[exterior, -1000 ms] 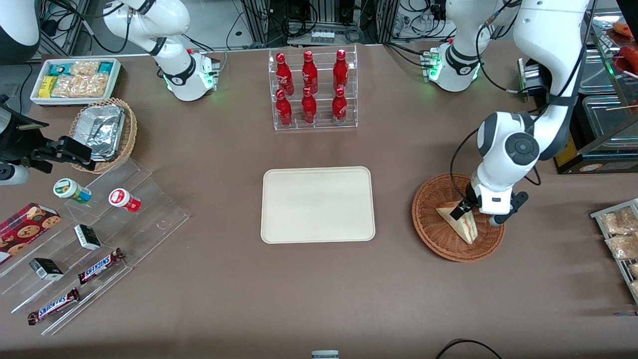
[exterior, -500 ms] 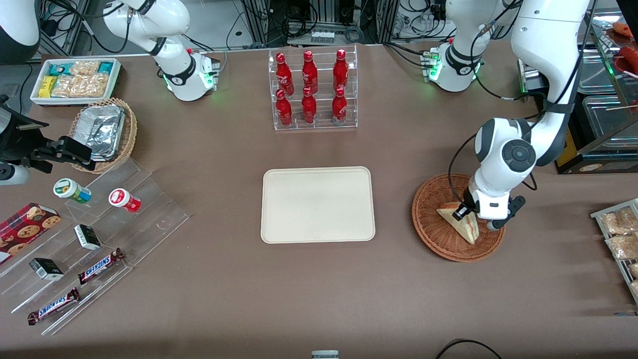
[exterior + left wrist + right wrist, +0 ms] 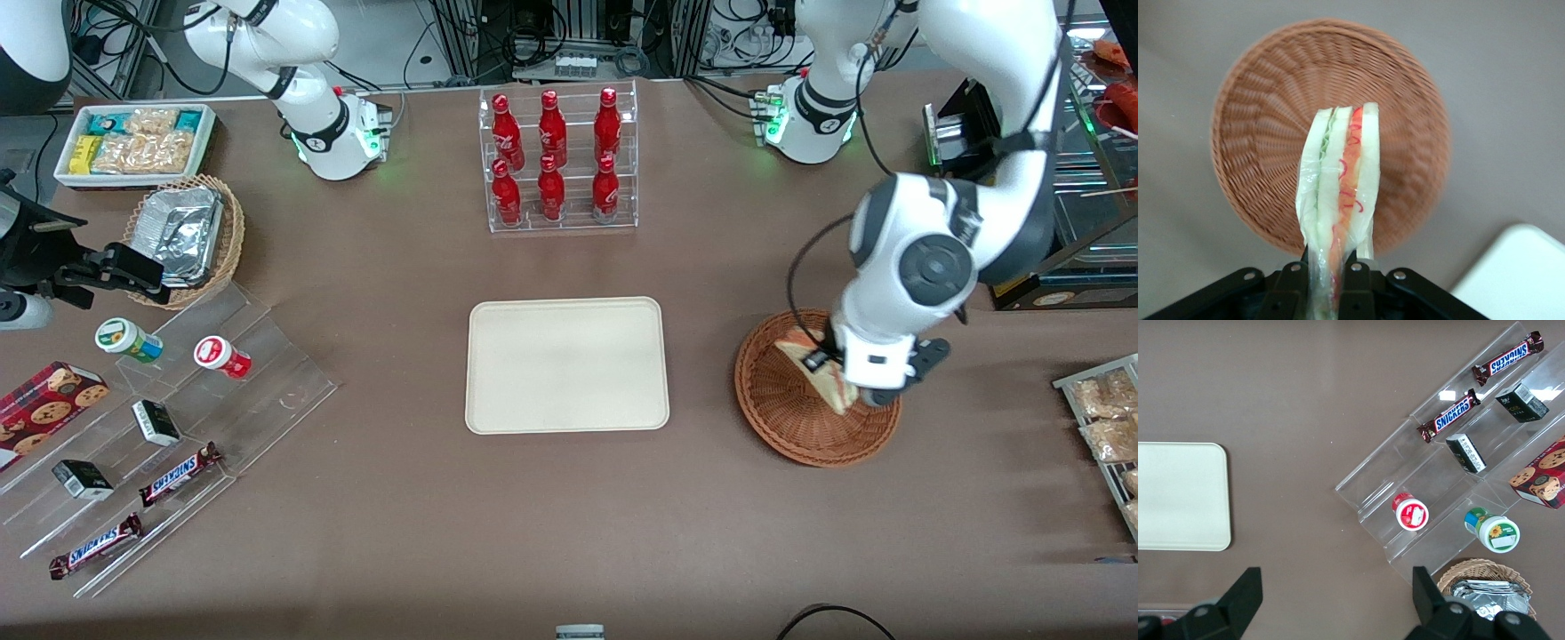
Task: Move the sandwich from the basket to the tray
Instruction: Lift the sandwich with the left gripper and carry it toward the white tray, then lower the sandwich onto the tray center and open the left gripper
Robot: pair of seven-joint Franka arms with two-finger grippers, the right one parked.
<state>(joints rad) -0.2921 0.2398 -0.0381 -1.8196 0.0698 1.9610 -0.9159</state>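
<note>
Since a second ago we see the sandwich point(image 3: 822, 373) has come up off the basket floor: it stood on edge on the weave then, and now it hangs above the basket point(image 3: 782, 418), clamped in the gripper point(image 3: 831, 369), with the working arm's wrist raised and its elbow swung higher.

Going from the largest thing down, the brown table point(image 3: 569, 516) carries everything. The cream tray point(image 3: 566, 364) lies flat at its middle, bare, and well apart from the basket, which sits toward the working arm's end of the table. The clear rack of red bottles point(image 3: 557, 160) stands farther from the front camera than the tray. Toward the parked arm's end lie the stepped clear display point(image 3: 222, 391) with its snack bars and small tubs, the white bin of snack packets point(image 3: 133, 142), and the lighter wicker basket with foil containers point(image 3: 191, 236).

In the left wrist view the reddish-brown basket point(image 3: 1271, 133) shows as a round woven dish with nothing resting in it. The sandwich point(image 3: 1338, 180) is held on edge above it, its pale bread, green and red layers and clear wrap facing the camera. The fingers point(image 3: 1293, 280) press on it from both sides, so the gripper point(image 3: 1323, 277) is grasping the wedge firmly. A corner of the tray point(image 3: 1518, 280) shows nearby.
</note>
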